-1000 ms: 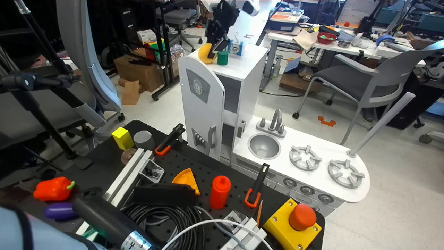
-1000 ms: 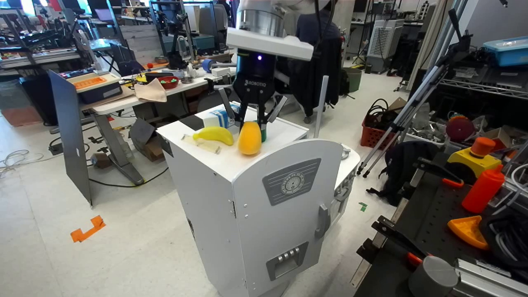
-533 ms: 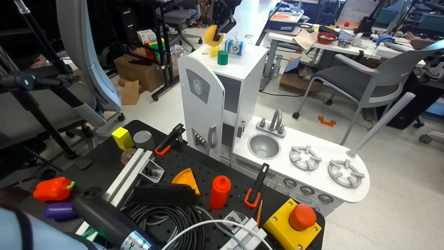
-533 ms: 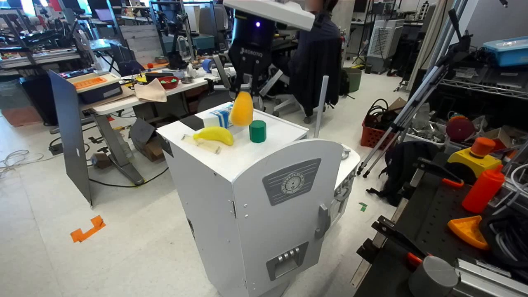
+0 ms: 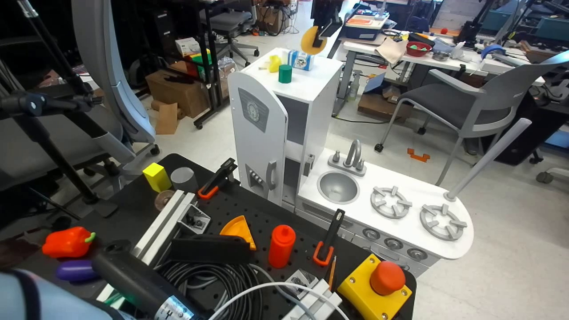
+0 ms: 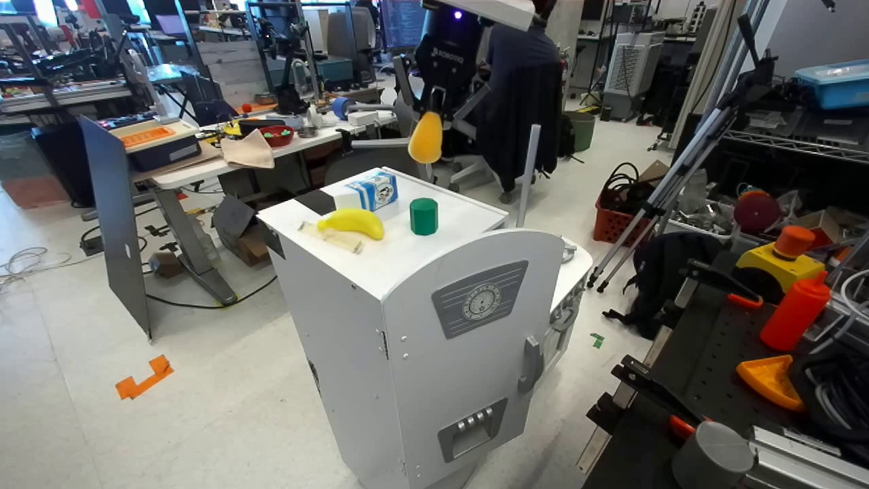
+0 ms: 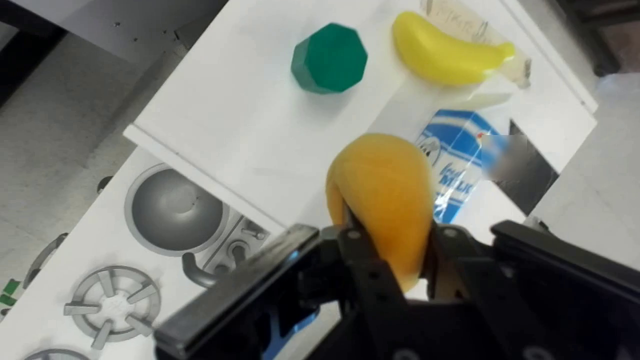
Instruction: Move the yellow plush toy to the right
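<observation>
The yellow plush toy (image 5: pixel 309 41) is a roundish yellow-orange lump held in the air above the level of the white toy kitchen's tall cabinet top (image 5: pixel 311 84). It also shows in an exterior view (image 6: pixel 425 139) and in the wrist view (image 7: pixel 382 180). My gripper (image 7: pixel 390 227) is shut on it, with a finger pressed against each side. In an exterior view the gripper (image 6: pixel 432 110) points down with the toy hanging below its fingertips. The toy's lower part narrows between the fingers in the wrist view. Nothing touches the toy from below.
On the cabinet top stand a green block (image 6: pixel 423 216), a yellow banana (image 6: pixel 353 223) and a blue-white milk carton (image 6: pixel 375 190). The lower counter with a sink (image 5: pixel 338 186) and burners (image 5: pixel 391 202) adjoins the cabinet. A black cart (image 5: pixel 213 222) with tools stands close by.
The toy and gripper have risen off the cabinet top, then moved right in both exterior views over the last half second. The green block, banana and carton have not moved.
</observation>
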Motion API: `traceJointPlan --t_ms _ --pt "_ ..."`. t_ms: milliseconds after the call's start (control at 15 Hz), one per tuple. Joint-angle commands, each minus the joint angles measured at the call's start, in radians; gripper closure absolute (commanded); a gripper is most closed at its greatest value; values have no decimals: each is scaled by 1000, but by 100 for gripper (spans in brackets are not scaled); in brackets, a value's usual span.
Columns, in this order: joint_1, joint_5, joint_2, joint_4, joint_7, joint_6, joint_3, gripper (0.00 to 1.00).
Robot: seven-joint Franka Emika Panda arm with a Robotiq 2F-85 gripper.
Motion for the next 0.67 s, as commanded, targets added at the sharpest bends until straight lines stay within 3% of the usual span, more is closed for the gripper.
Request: traceJointPlan --t_ms 0,267,600 --pt "-25 -5 43 21 61 -18 -24 94" --pt "-54 17 113 52 88 -49 -16 94" --pt "-43 10 152 79 116 -35 -7 94"
